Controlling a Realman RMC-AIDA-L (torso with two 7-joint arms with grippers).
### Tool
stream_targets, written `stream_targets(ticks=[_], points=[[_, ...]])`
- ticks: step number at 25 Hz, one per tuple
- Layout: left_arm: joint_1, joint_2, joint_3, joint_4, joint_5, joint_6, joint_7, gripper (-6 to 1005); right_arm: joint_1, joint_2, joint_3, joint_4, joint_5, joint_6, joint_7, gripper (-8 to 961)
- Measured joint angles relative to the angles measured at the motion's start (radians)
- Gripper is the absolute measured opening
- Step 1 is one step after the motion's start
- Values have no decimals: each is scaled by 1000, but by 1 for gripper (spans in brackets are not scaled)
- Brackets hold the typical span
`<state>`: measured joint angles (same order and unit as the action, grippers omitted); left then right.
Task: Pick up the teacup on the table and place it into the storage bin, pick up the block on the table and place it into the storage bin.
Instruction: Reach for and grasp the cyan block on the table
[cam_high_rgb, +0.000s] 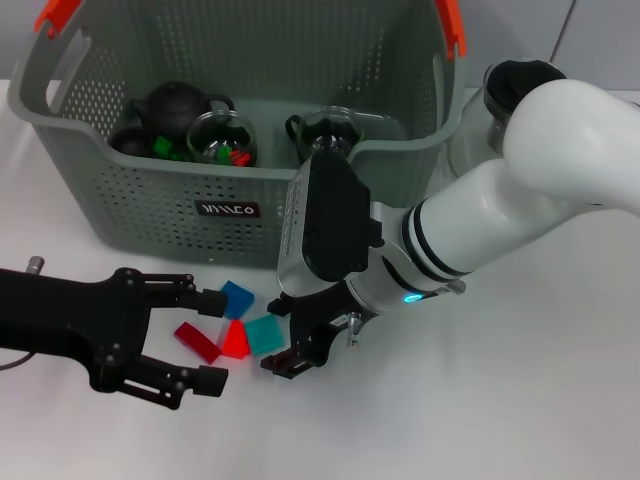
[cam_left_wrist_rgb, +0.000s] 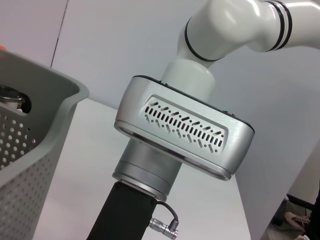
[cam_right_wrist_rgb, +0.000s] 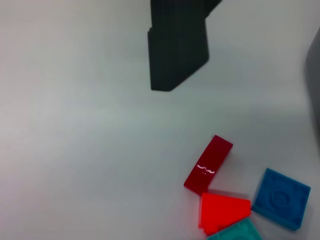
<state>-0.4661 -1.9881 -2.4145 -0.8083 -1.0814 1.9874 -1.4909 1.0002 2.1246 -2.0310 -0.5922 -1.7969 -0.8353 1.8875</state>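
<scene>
Far left, the black left gripper (cam_high_rgb: 210, 340) reaches in well above the white table (cam_high_rgb: 520, 400), arm cut off at the edge of the head view. Its jaws stand wide open, nothing between them; one fingertip only looks close to the blue square block (cam_high_rgb: 237, 298), being well above it, the other lies nearer the viewer, apart from the blocks.

Next over, the blocks cluster on the table in front of the bin: dark red flat rectangular block (cam_high_rgb: 197, 342), bright red-orange wedge-shaped block (cam_high_rgb: 235, 340) touching it, teal square block (cam_high_rgb: 265, 334) against that. In the right wrist view the dark red one (cam_right_wrist_rgb: 208, 164), the red-orange one (cam_right_wrist_rgb: 223, 212) and the blue one (cam_right_wrist_rgb: 280, 198) show well, but the teal one (cam_right_wrist_rgb: 235, 233) is cut off at the frame edge.

Behind them, the large grey-green perforated plastic storage bin (cam_high_rgb: 150, 215) w/ orange handle clips, its back rim cut off. Inside: black teapot (cam_high_rgb: 175, 108), glass teacup (cam_high_rgb: 222, 138) w/ small red & green bits in it, hard to make out, and a 2nd glass cup (cam_high_rgb: 330, 130), partly hidden by the right arm.

Right of centre, the right gripper (cam_high_rgb: 300, 340) hangs over the table just beside the teal block, on a white-and-silver arm. Fingers dark, under the wrist housing; its jaws stand open. The left wrist view shows mostly that silver housing (cam_left_wrist_rgb: 185, 131) plus a corner of the bin.
</scene>
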Motion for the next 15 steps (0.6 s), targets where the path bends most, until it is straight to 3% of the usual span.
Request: stream_targets(ticks=[5, 10, 15], points=[[-3, 1, 0, 0, 0, 0, 0, 920, 0, 0, -1, 1, 2, 4, 0, 728], [-3, 2, 0, 0, 2, 0, -1, 920, -1, 0, -2, 1, 4, 5, 0, 604], [-3, 2, 0, 0, 10, 1, -1, 920, -1, -1, -1, -2, 4, 1, 6, 552]])
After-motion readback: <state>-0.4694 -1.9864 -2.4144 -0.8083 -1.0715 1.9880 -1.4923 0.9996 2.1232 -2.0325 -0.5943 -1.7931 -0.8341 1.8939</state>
